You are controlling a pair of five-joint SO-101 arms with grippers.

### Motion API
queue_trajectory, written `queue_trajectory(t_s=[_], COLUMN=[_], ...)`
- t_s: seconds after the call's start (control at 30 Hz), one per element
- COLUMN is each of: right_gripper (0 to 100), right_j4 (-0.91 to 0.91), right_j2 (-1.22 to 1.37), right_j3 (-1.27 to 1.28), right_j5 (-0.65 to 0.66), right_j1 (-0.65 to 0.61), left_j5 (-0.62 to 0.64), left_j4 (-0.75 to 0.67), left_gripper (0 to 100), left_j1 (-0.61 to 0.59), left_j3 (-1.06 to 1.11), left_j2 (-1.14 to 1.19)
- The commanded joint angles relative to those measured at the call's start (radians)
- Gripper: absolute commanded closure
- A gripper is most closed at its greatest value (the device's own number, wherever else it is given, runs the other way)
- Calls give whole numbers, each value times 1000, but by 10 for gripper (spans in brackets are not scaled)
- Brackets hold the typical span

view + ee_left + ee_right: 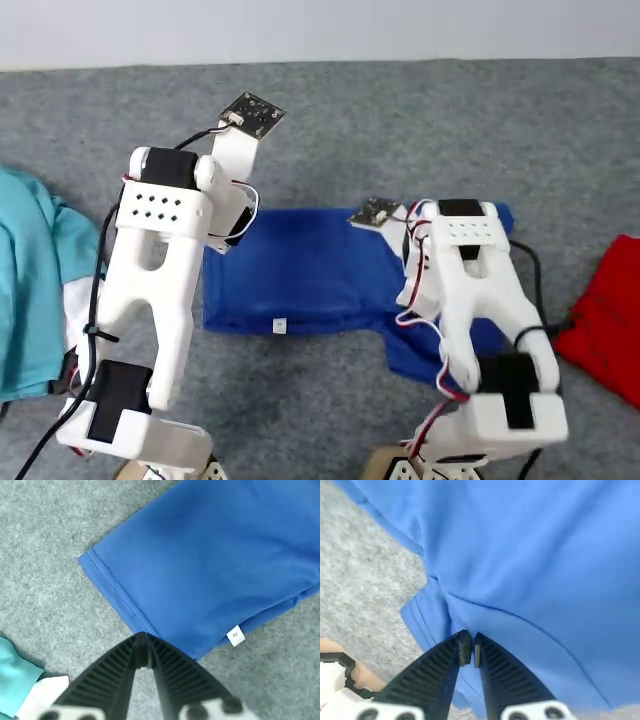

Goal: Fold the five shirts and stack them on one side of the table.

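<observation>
The blue shirt [300, 275] lies partly folded, centred (teal shirt [30, 280] left, red shirt [610, 305] right).

Bright, even, diffuse light, faint soft shadow on table [40, 555] along shirt [210, 560] edge, darker shading in shirt folds.

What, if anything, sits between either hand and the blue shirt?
Nothing visible does. The left hand hovers above the blue shirt at its hemmed edge, and the right hand is closed on a crease of its fabric.
</observation>
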Motion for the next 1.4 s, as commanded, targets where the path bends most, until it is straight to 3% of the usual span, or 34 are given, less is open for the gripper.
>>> queue_trajectory(t_s=[0.0,0.4,0.6,0.73,0.97,1.17,1.37], right_gripper=[981,976,909,854,849,848,848], right_j4=[5,-288,-292,-182,131,338,274], right_j2=[-108,28,62,45,28,31,38], right_j3=[-6,-6,-6,-72,-310,-354,-282], right_j5=[11,44,40,3,-28,-26,-26], right_j1=[16,174,177,176,174,94,24], left_j5=[3,3,3,3,3,3,2], left_j4=[-11,-12,-15,-15,-32,-34,-34], left_gripper=[997,997,997,997,997,997,997], left_j1=[6,8,8,8,8,8,8], left_j3=[-4,-4,-4,-4,-4,-4,-4], left_j2=[-57,-54,-52,-52,-51,-51,-51])
